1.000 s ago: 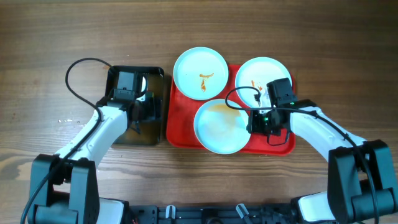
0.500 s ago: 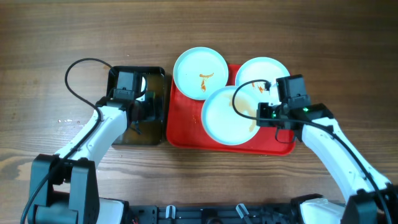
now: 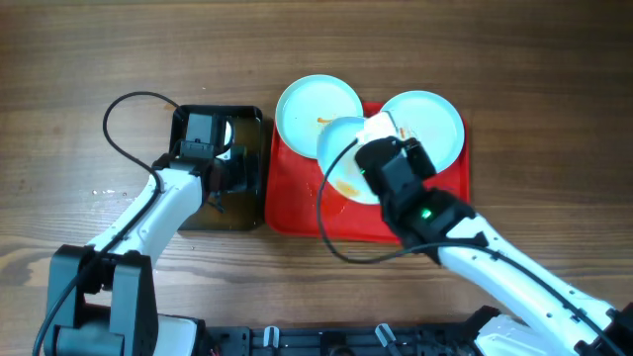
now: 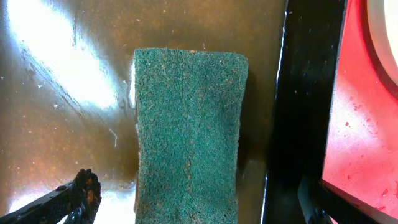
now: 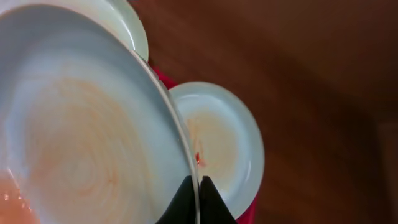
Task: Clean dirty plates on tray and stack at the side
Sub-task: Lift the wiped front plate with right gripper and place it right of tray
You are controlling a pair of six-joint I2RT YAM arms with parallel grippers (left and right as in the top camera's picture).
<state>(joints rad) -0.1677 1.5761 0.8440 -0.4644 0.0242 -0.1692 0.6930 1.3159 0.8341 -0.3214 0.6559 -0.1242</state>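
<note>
The right hand (image 5: 198,200) pinches the rim of the held plate (image 5: 81,143), jaws narrow on its edge. The plate hangs tilted above the middle of the tray (image 3: 295,210), with an orange film across its face. A second plate (image 3: 302,99) lies at the tray's 11 o'clock and a third plate (image 3: 440,124) at 1 o'clock, both overhanging the far edge. At the tray's 9 o'clock sits the basin (image 3: 259,198). There the left hand (image 4: 196,202) hovers wide open, a finger on either side of the sponge (image 4: 186,124), which lies flat in brown water, ungripped. The step in hand looks like putting the held plate onto another plate. To do it well, the right hand should bring the plate over the other one and keep it clear of that one's rim. It should stay over the tray, so drips miss the tabletop (image 3: 554,79). The thin rim pinch could slip under a knock, so a gentle lowering seems safest.
</note>
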